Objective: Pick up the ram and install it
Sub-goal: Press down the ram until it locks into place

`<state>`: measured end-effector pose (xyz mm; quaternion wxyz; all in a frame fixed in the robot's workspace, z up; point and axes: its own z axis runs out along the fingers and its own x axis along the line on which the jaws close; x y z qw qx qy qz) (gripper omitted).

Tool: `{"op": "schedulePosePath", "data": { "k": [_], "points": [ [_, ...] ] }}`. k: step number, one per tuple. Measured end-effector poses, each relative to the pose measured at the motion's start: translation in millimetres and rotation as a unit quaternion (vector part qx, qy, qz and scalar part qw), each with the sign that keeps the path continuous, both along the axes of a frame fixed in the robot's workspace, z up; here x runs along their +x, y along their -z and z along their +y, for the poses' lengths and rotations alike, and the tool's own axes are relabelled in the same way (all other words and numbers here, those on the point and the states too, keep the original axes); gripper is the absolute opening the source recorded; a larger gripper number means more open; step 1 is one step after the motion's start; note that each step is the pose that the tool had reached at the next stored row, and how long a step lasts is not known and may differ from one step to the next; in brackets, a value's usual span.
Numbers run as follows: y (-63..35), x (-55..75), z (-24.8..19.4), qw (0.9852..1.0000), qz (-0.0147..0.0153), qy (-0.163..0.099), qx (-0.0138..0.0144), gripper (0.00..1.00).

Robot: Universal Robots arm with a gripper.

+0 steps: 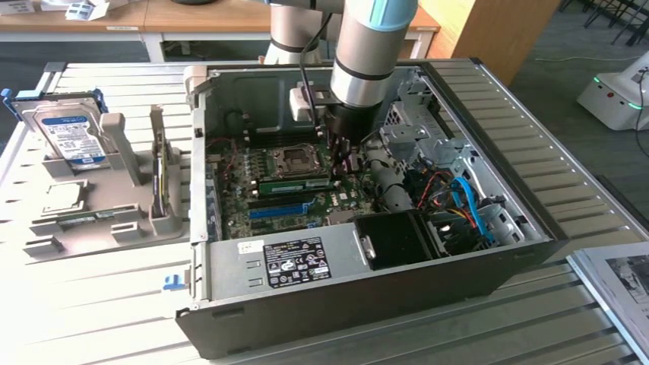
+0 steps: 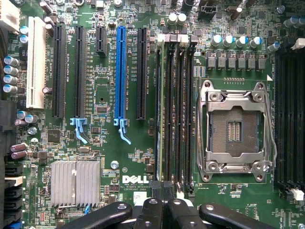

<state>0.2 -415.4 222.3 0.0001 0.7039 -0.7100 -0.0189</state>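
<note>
The ram (image 1: pixel 297 183) is a thin green stick standing on edge in a slot of the motherboard (image 1: pixel 258 199), inside the open computer case (image 1: pixel 406 304). In the wrist view the ram (image 2: pixel 161 114) shows edge-on in the outermost of several parallel black slots (image 2: pixel 183 114), on the side toward the blue slot (image 2: pixel 120 71). My gripper (image 1: pixel 341 158) reaches down into the case at the end of the ram toward the exterior view's right. In the wrist view the gripper (image 2: pixel 162 190) is shut, fingertips together right over that end of the stick. I cannot tell if they touch it.
The CPU socket (image 2: pixel 234 131) lies open beside the slots. A black fan shroud (image 1: pixel 400 239) and blue and red cables (image 1: pixel 466 201) crowd the case toward the exterior view's right. A grey fixture (image 1: pixel 102 220) holding a hard drive (image 1: pixel 71 133) stands outside the case at the left.
</note>
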Motion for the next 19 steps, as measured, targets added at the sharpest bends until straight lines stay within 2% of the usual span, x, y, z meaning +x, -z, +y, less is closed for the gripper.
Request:
{"op": "schedulePosePath", "data": {
  "k": [19],
  "points": [
    [-14.2, 0.0, 0.0, 1.0, 0.0008, 0.0, -0.0002, 0.1]
  ]
}}
